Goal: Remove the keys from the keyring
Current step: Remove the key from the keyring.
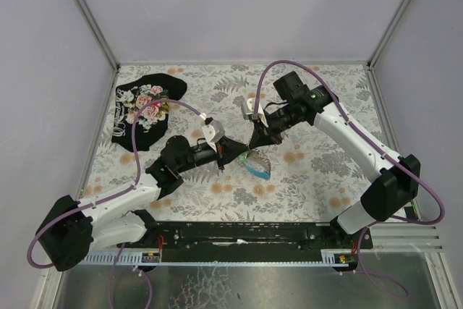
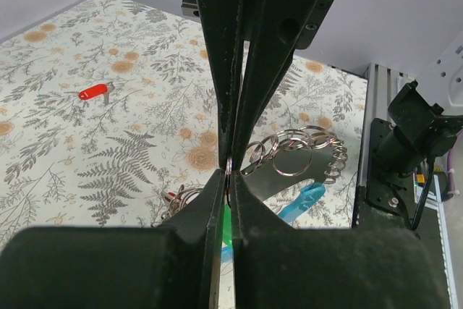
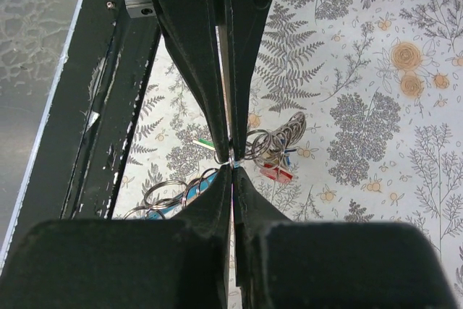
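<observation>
I have both pincers closed tip to tip at mid-bench. The left pincer (image 2: 228, 182) is pinched on a thin wire loop of the keyring (image 2: 289, 151), and the right pincer (image 3: 233, 171) is clamped on the same spot from the opposite side. The rest of the bunch hangs just below them, clear of the bench (image 1: 325, 171), in the gap between the two arms and slightly toward the near edge.

I judge the keyring to be light but awkward to handle. It is several stiff, springy split rings linked together, smooth and likely slippery, so a narrow pinch could slide round the wire. The flat grey fob (image 2: 304, 200) is the broadest part and looks like the safest place to anchor it. The keys (image 3: 276, 171) offer flat plastic heads, red and green from what I can see. Those should hold better than the bare metal blades and give something to twist against the coil. Nothing here looks fragile, though the rings will resist being pried apart.

One red key (image 2: 94, 92) lies by itself on the bench, well apart from the bunch.

As for writing, the black cloth (image 1: 145, 106) at far left has pale script along its edge. It is too small for me to read. I can find no markings on the keys or the fob.
</observation>
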Controlling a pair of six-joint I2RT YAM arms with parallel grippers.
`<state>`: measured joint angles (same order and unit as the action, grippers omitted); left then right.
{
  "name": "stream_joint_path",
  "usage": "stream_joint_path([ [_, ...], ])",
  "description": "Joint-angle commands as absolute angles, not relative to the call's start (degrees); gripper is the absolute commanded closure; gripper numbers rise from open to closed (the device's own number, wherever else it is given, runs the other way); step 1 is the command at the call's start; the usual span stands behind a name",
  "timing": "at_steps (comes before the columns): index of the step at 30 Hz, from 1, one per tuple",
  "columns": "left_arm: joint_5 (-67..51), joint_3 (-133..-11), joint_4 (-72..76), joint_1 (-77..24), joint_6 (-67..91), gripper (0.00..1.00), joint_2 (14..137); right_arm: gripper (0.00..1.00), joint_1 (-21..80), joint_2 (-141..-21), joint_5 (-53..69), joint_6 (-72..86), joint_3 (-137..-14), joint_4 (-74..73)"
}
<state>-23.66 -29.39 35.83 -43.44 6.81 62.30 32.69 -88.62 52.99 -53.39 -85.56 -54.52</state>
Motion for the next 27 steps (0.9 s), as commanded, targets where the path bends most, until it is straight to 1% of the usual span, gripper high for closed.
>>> stream_joint_path([
  [1, -24.55, -31.82, 30.42, -43.34, 3.10, 1.00, 60.28, 0.94, 33.02, -85.28, 56.94, -53.21, -86.76, -53.75],
  [8, -24.71, -34.47, 24.61, -43.27, 0.40, 1.00, 60.24, 0.91, 33.62, -85.08, 56.63, -53.77, -86.29, -53.70],
  [16, -25.50, -41.20, 12.95, -43.30, -3.08, 1.00, 61.49, 0.75, 34.38, -85.01, 55.05, -54.89, -85.81, -54.01],
  [20, -25.72, -45.27, 6.66, -43.14, -4.80, 1.00, 62.27, 0.69, 35.05, -85.08, 54.29, -56.28, -85.96, -54.78],
  [23, -26.32, -48.30, 1.70, -42.96, -6.37, 1.00, 62.60, 0.63, 35.07, -84.95, 53.57, -56.94, -86.38, -55.42],
  [27, -27.71, -51.97, -5.51, -42.68, -9.24, 1.00, 63.26, 0.60, 35.07, -84.86, 52.91, -56.95, -88.04, -56.34],
])
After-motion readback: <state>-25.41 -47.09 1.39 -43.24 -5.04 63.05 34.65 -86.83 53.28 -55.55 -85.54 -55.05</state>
